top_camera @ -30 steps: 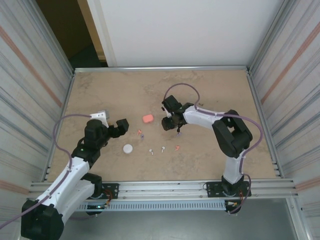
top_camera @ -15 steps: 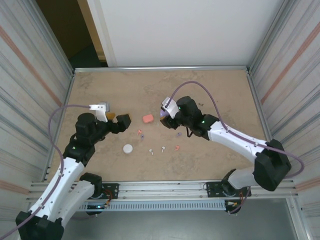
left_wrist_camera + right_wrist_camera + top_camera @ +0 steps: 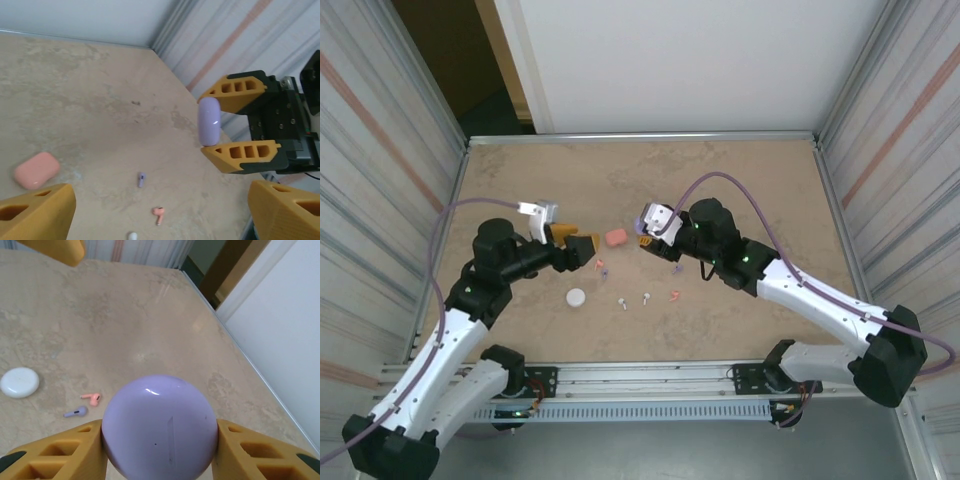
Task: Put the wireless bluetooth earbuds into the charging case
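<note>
The right gripper (image 3: pixel 209 122) pinches a purple case (image 3: pixel 160 427) above the table (image 3: pixel 750 180). The left gripper (image 3: pixel 582 248) faces it, fingers spread wide. A purple earbud (image 3: pixel 141 179) and a pink earbud (image 3: pixel 159 215) lie loose on the table, near a pink case (image 3: pixel 36 170).

High behind both arm bases (image 3: pixel 775 380), the top camera looks down on the whole beige stone-patterned worktop (image 3: pixel 740 180). The left wrist camera faces the right end effector (image 3: pixel 206 122) closely across it; the right wrist camera faces back, down past its lilac rounded plastic case (image 3: pixel 160 427). The left wrist camera catches the tiny purple stemmed plastic earbud (image 3: pixel 141 179) lying near that end effector.
</note>
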Motion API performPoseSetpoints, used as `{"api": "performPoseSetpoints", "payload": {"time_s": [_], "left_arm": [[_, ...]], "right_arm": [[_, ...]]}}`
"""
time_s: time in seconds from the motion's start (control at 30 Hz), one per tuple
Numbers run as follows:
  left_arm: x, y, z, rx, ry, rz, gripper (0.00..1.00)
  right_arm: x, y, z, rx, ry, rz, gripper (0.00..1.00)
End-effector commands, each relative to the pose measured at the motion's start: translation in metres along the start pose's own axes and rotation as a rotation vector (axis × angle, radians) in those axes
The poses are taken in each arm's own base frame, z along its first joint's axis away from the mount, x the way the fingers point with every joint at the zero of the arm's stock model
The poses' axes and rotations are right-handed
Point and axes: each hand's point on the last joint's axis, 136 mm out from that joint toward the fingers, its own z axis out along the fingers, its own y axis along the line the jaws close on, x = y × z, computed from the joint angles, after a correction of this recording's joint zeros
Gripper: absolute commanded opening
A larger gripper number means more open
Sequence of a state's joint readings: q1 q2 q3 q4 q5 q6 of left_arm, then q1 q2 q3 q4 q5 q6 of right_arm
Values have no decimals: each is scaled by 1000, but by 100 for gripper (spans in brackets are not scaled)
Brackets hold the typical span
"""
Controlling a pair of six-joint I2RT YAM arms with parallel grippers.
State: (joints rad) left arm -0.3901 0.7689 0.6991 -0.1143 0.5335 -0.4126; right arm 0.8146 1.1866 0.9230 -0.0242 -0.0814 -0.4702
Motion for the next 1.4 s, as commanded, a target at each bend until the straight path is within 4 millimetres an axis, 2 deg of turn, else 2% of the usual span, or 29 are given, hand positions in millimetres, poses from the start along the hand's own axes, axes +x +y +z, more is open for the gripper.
{"api": "performPoseSetpoints", "payload": {"time_s": [0.0,0.6,1.0,1.37], "left_arm": [[-17,-27,4,95,-25,35,86],[-3,-56,62,193,112,73,73],[7,-58,82,242,142,32,53],[22,-56,89,258,179,4,43]], "right_arm": [[-8,4,-6,8,-29,-57,50],[-9,12,-7,10,-30,-84,49],[-8,13,-6,15,-38,-82,49],[-9,8,-8,42,-44,-79,49]]}}
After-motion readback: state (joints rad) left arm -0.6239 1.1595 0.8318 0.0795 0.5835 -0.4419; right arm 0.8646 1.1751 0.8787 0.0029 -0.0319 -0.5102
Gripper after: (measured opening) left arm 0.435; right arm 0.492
